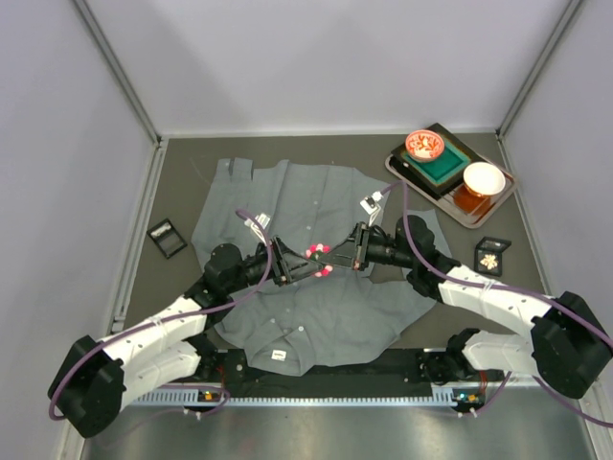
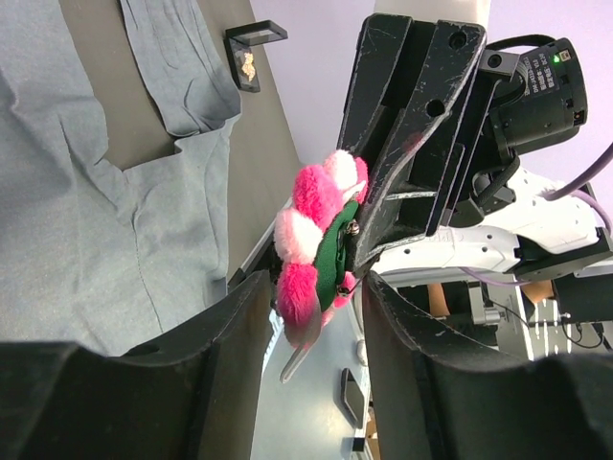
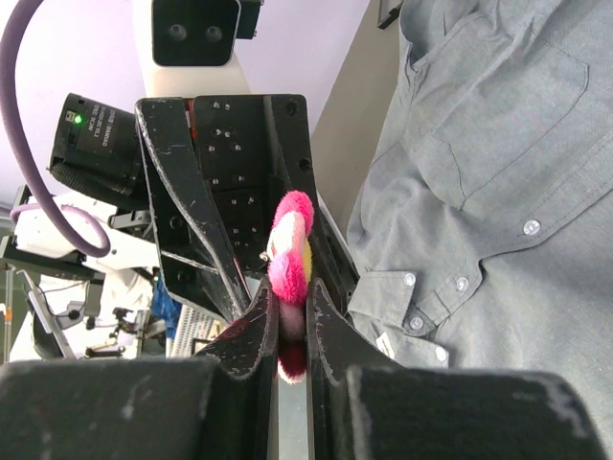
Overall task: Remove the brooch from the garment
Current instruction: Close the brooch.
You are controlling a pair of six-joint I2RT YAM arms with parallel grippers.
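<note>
The brooch (image 1: 317, 254), a cluster of pink and white pompoms on a green backing, is held in the air above the grey shirt (image 1: 316, 196), with no cloth touching it. My right gripper (image 1: 347, 251) is shut on it; in the right wrist view its jaws (image 3: 287, 299) clamp the pompoms (image 3: 291, 244). My left gripper (image 1: 290, 269) is open, facing the right one. In the left wrist view (image 2: 316, 287) its fingers stand apart on either side of the brooch (image 2: 311, 240), from which a grey pin hangs. The shirt lies flat below (image 2: 67, 192) (image 3: 498, 192).
A tray (image 1: 397, 165) at the back right carries a red bowl (image 1: 424, 145), a white bowl (image 1: 484, 178) and a green box (image 1: 448, 165). Small black boxes lie left (image 1: 168, 238) and right (image 1: 492, 255) of the shirt. Walls enclose the table.
</note>
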